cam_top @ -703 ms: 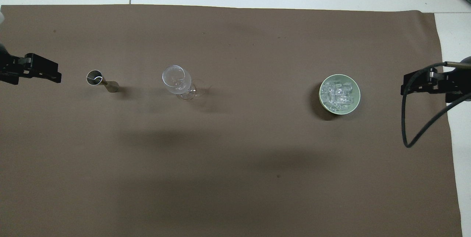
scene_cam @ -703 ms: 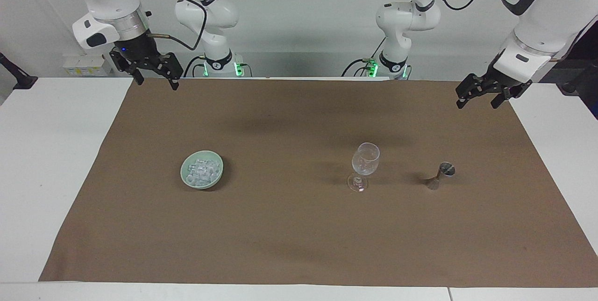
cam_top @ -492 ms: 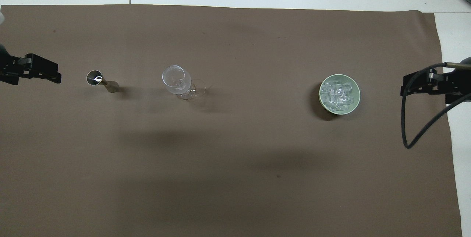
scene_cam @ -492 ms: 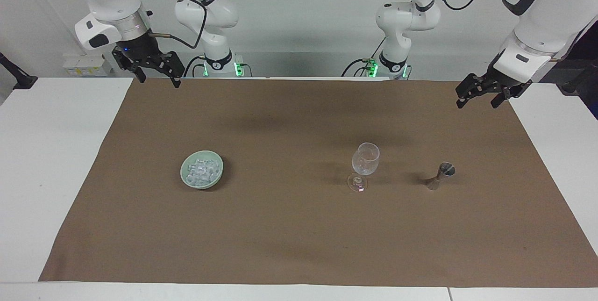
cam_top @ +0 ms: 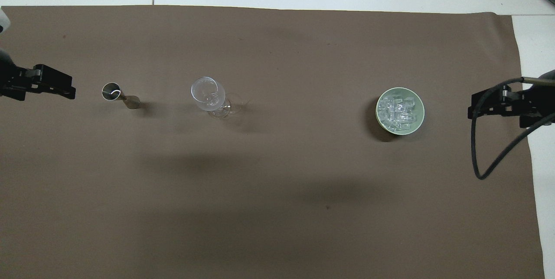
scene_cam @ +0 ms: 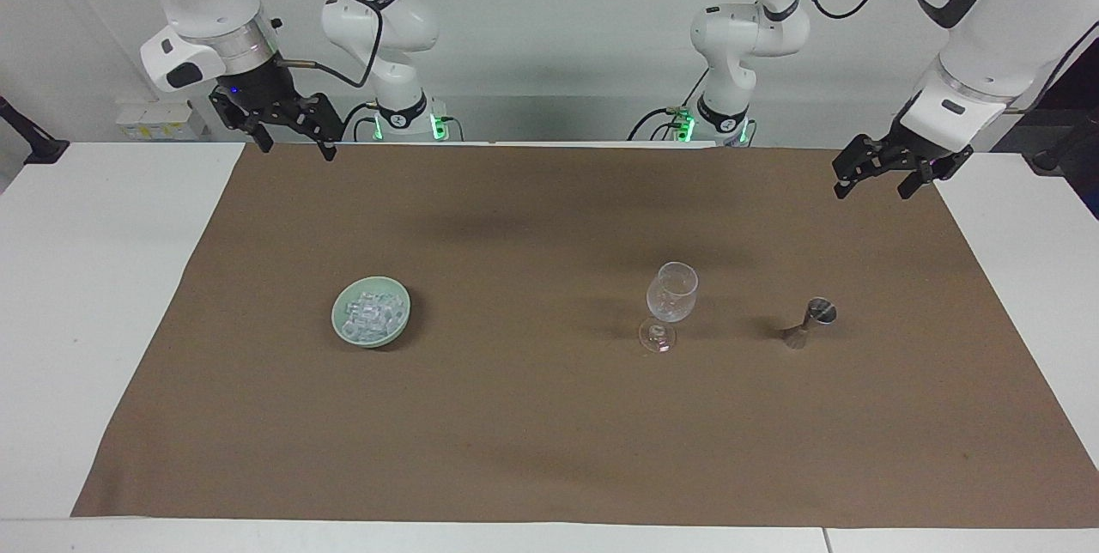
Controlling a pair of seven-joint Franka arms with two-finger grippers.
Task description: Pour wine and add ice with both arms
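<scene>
A pale green bowl (scene_cam: 340, 325) (cam_top: 419, 124) holding a heap of clear ice (scene_cam: 372, 312) (cam_top: 399, 110) sits on the brown cloth toward the right arm's end. A clear stemmed glass (scene_cam: 671, 294) (cam_top: 208, 93) stands upright mid-cloth. A small metal jigger (scene_cam: 812, 320) (cam_top: 118, 94) stands beside it toward the left arm's end. My right gripper (scene_cam: 296, 148) (cam_top: 473, 109) hangs open and empty in the air above the cloth's edge at its own end. My left gripper (scene_cam: 871, 191) (cam_top: 69, 91) hangs open and empty above the other end, beside the jigger in the overhead view. No wine shows in either view.
The brown cloth (scene_cam: 549, 433) covers most of the white table (scene_cam: 86, 295), with bare white strips at both ends. A black cable (cam_top: 481, 162) loops down from the right wrist. Both arm bases stand at the robots' edge of the table.
Both grippers have barely moved. Glass, jigger and bowl have not moved.
</scene>
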